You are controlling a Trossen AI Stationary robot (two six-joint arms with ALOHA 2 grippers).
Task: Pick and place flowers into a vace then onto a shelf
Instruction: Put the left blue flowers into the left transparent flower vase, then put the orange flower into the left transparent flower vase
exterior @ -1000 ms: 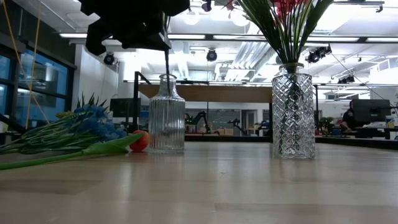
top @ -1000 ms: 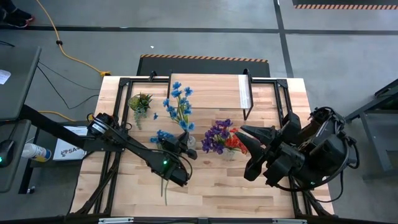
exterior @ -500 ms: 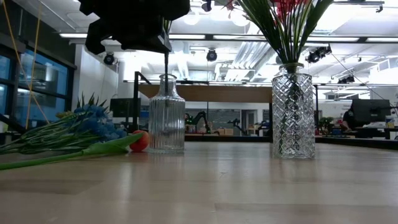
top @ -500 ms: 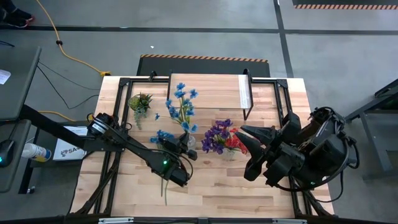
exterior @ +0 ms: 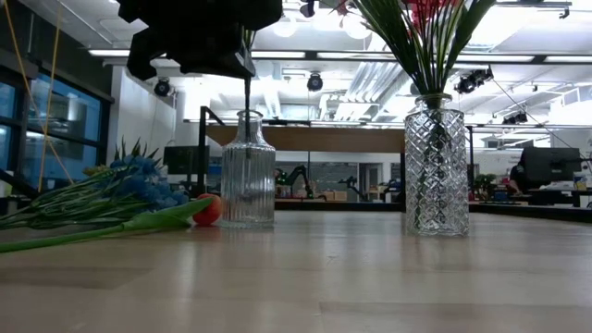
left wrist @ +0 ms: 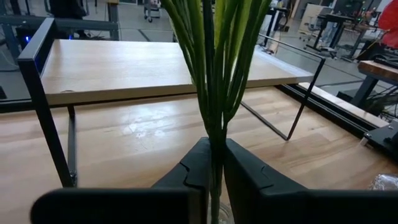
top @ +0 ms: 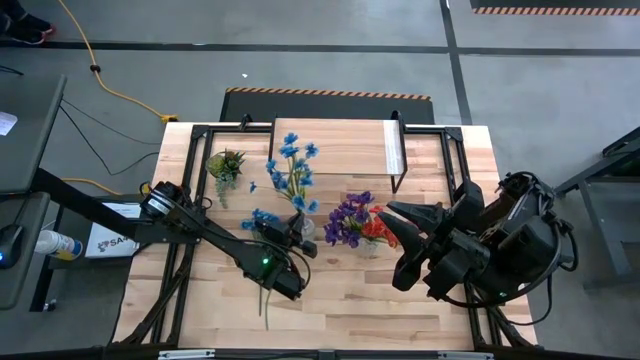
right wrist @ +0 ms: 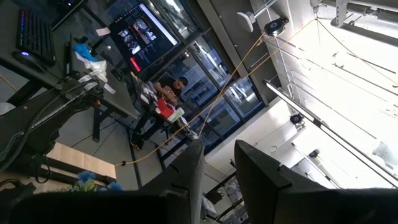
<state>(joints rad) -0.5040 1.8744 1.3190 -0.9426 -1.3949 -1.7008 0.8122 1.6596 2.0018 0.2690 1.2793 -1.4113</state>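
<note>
Flowers with blue blooms [top: 291, 172] are held near the middle of the tabletop [top: 400, 310], their green stems pinched between the fingers of the left gripper [top: 293, 228], directly above the mouth of a ribbed glass vase [exterior: 248, 171]. Compared with a second ago, the blooms are seen swung slightly toward the right edge, and over the last half second no further shift is seen; this is judged to mean the stems are being lined up with the narrow neck, with full insertion not yet done. The bunch's long axis is kept close to upright, stems down into the vase and blooms up, leaning toward the far edge where the shelf [top: 340, 145] stands. More blue flowers [top: 262, 217] are left lying flat beside the vase, stems pointed toward the near edge. The right gripper [top: 398, 240] is parked toward the right edge beside a cut-glass vase [exterior: 436, 166] already filled, its fingers narrowly parted with nothing between them.
</note>
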